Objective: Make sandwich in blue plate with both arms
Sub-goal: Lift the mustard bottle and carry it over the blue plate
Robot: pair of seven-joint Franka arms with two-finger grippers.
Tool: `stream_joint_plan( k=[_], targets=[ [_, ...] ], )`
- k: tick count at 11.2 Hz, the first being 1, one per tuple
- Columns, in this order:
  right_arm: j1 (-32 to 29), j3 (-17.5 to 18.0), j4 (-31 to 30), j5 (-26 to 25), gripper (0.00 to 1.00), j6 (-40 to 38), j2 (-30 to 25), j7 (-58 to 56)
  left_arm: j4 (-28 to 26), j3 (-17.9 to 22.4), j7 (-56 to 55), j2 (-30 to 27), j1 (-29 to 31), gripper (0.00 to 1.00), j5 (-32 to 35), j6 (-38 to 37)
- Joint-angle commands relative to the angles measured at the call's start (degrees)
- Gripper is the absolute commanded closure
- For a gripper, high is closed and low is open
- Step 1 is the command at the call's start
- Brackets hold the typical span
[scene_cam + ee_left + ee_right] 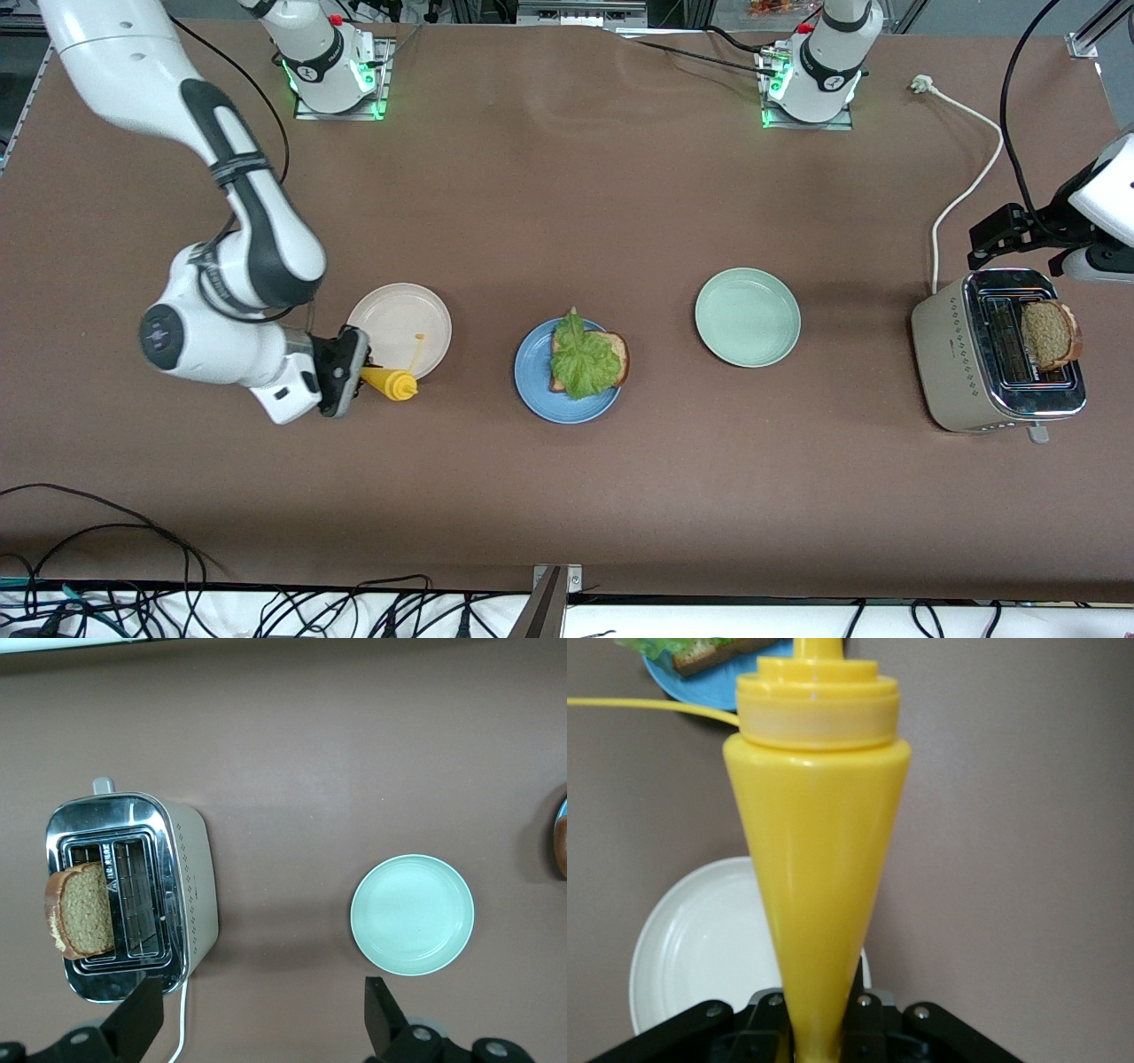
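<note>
The blue plate [539, 400] sits mid-table with one brown bread slice [621, 348] on it and a ruffled lettuce leaf [585, 361] on top. A second bread slice [1048, 333] stands in the toaster [952, 354] at the left arm's end. My right gripper [356, 370] is shut on a yellow squeeze bottle [392, 383], held sideways over the beige plate's [399, 310] near edge, nozzle toward the blue plate [700, 689]. The bottle [815, 859] fills the right wrist view. My left gripper [261, 1020] hangs open and empty beside the toaster [190, 877].
A pale green plate [747, 317] lies between the blue plate and the toaster. The toaster's white cord [966, 190] runs across the table toward the far edge. Loose cables hang along the table edge nearest the front camera.
</note>
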Motion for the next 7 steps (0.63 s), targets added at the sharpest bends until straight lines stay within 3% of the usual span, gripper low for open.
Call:
stream_joint_plan(
  k=[1,4,7],
  targets=[
    [6.38,-1.2,-0.77,-9.07,1.0,-0.63,-1.84,12.16,1.28,0.18,0.97,0.58,0.11,0.0,-1.16,-0.42],
    [11.39,-1.82,-0.77,-17.95,1.0,-2.2,-2.01,19.47,1.37,0.18,0.97,0.58,0.29,0.0,-1.25,-0.42],
    [20.95,-7.77,-0.25,-23.77,1.0,-4.83,-1.92,24.3,1.29,0.18,0.97,0.58,0.29,0.0,-1.16,-0.42]
  ],
)
